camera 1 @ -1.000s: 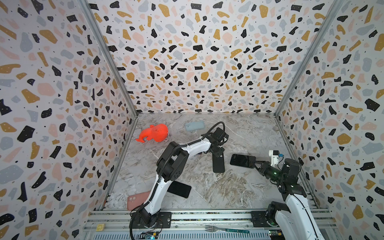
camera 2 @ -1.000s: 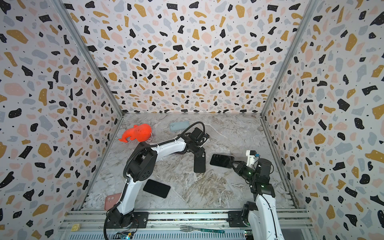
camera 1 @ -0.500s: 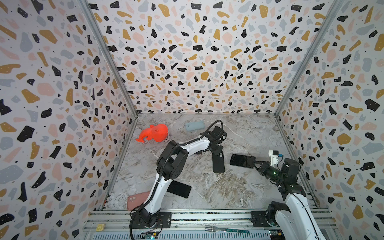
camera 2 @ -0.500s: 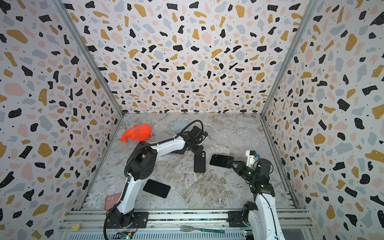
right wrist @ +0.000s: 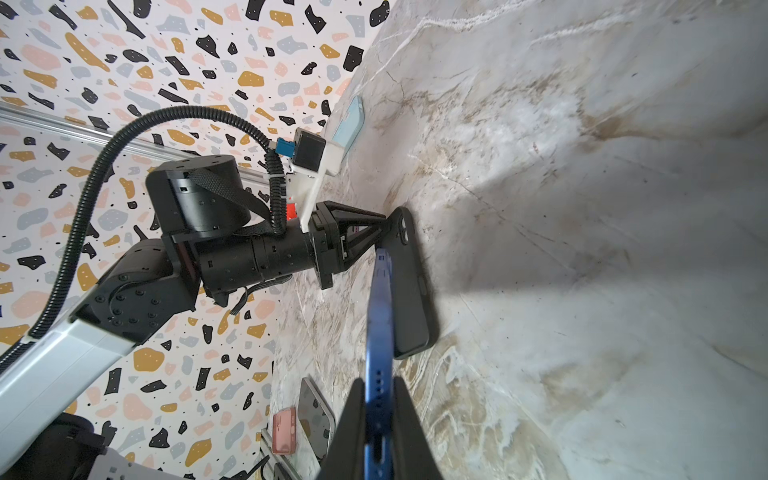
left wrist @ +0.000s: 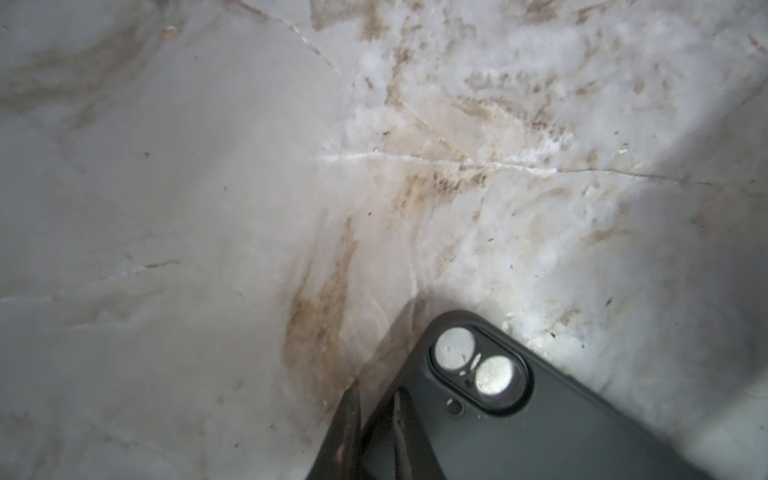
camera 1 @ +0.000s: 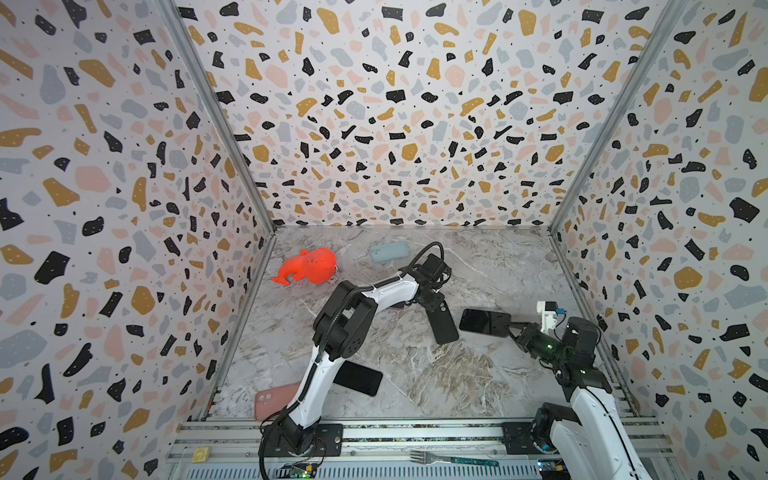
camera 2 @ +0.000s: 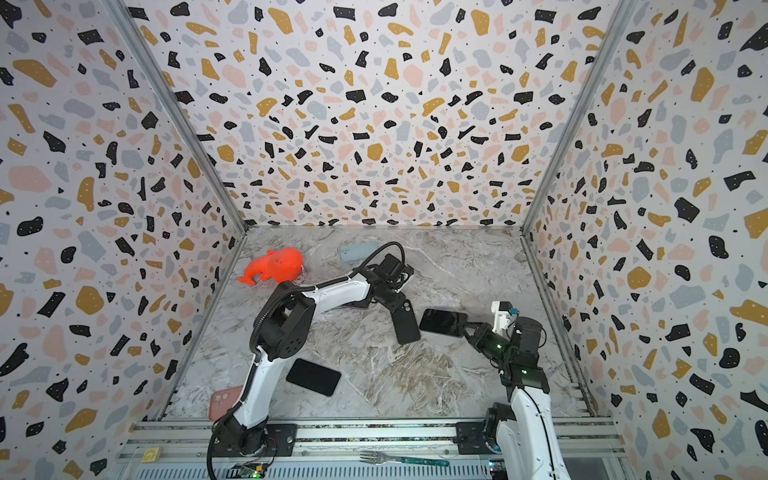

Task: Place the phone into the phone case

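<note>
At the middle of the counter (camera 1: pixel 519 266), the left gripper (camera 1: pixel 433 299) is pinched onto the camera end of the black phone case (camera 1: pixel 443 326). The left wrist view shows its fingers (left wrist: pixel 347 428) closed over the rim beside the twin lens cutouts. The phone case (left wrist: pixel 540 436) lies flat on the marble.

Just to its right, the right gripper (camera 1: pixel 513 328) is clamped on one short end of the blue-edged phone (camera 1: pixel 484 322), dark screen up. The phone's free end sits just beside the case's long side, though I cannot tell if they touch.

Farther out are an orange toy (camera 1: pixel 309 266) and a pale blue case (camera 1: pixel 389 252) towards the back wall. Another dark phone (camera 1: pixel 359 378) and a pink case (camera 1: pixel 270 401) lie near the left arm's base, and a fork (camera 1: pixel 453 459) rests on the front rail.
</note>
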Controlling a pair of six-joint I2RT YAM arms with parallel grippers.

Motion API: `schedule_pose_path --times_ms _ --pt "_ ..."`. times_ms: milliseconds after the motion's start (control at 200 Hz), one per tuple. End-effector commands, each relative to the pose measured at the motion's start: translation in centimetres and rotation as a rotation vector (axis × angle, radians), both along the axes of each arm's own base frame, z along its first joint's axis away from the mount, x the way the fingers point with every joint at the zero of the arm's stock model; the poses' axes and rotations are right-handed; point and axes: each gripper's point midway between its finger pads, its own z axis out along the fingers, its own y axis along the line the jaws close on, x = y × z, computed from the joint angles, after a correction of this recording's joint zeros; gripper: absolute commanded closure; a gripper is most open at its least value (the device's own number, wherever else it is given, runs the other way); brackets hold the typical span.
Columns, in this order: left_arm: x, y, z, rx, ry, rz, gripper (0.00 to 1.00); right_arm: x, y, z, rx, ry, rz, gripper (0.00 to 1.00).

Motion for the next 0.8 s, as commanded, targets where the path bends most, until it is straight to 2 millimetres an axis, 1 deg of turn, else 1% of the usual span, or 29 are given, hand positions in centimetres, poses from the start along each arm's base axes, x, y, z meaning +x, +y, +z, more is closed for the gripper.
schedule_pose_path --times_ms 0,195,400,571,796 --pt "-1.0 1.0 -0.9 0.02 0.04 0.014 0.88 0.3 0.2 1.4 -0.002 -0.069 0.026 1.0" --pt "-1.4 1.7 -0.7 0.022 0.04 0.027 0.91 0.4 0.2 1.3 -0.002 -0.071 0.03 1.0" --pt "-2.4 2.4 -0.4 -0.002 0.051 0.053 0.94 0.5 0.3 1.6 0.0 -0.078 0.039 1.0" --pt "-3.6 3.3 -0.4 -0.028 0.067 0.102 0.96 0.5 0.4 1.6 0.0 -0.079 0.041 1.0" --pt "-4.5 4.4 -0.2 -0.081 0.084 0.205 0.98 0.3 0.6 1.7 0.007 -0.08 0.051 1.0"
